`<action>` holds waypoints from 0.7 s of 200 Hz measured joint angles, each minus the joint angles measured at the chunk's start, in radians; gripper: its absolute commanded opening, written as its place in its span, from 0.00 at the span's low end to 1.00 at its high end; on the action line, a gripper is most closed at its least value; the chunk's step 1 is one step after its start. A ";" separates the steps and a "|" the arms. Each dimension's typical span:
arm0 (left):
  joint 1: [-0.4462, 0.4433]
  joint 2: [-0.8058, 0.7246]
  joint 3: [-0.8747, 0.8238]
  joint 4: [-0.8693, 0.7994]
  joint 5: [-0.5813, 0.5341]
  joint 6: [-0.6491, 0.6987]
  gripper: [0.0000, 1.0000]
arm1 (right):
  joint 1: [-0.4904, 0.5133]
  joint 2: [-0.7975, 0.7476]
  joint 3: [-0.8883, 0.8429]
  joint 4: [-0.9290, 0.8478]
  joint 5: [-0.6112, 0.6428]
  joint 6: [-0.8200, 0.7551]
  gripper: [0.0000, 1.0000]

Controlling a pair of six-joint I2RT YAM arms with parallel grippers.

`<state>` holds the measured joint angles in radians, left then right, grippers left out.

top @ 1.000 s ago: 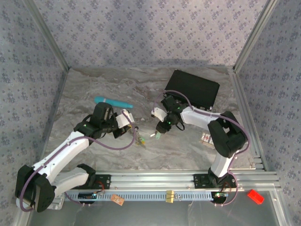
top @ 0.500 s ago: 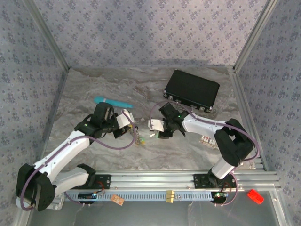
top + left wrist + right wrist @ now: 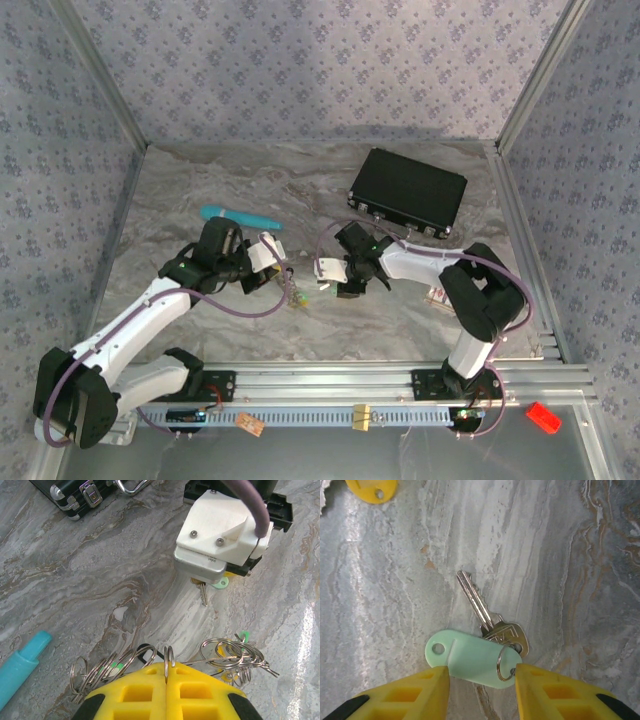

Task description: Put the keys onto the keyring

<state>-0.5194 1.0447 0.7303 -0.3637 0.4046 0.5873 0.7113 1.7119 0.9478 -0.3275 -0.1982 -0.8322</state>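
Note:
My left gripper is shut on a thin split ring of the keyring. The keyring is a silvery bunch of wire loops fanned out over the marble. From above, that gripper sits beside the bunch. One of the keys, with a pale green tag on a small ring, lies flat between my right gripper's yellow fingers. That gripper is open, low over the table, one finger on each side of the tag. The same key pokes out under the right gripper's white body.
A black case lies at the back right and a teal pen-like stick at the back left. A red-and-white tag sits by the right arm. A yellow tag lies just beyond the key.
My right wrist has drawn back a little and turned, bringing its fingers down around the pale green tagged key. The left arm holds still with the ring.

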 measured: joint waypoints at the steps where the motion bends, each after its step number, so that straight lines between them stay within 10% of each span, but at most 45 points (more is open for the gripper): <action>1: 0.000 0.000 0.000 0.000 0.000 0.000 0.00 | 0.000 0.000 0.000 0.000 0.000 0.000 0.39; 140: 0.000 0.004 0.000 0.000 0.000 0.000 0.00 | -0.008 0.032 0.051 0.013 0.001 0.000 0.29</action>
<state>-0.5194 1.0485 0.7303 -0.3637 0.4049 0.5869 0.7029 1.7439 0.9985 -0.3149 -0.1970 -0.8322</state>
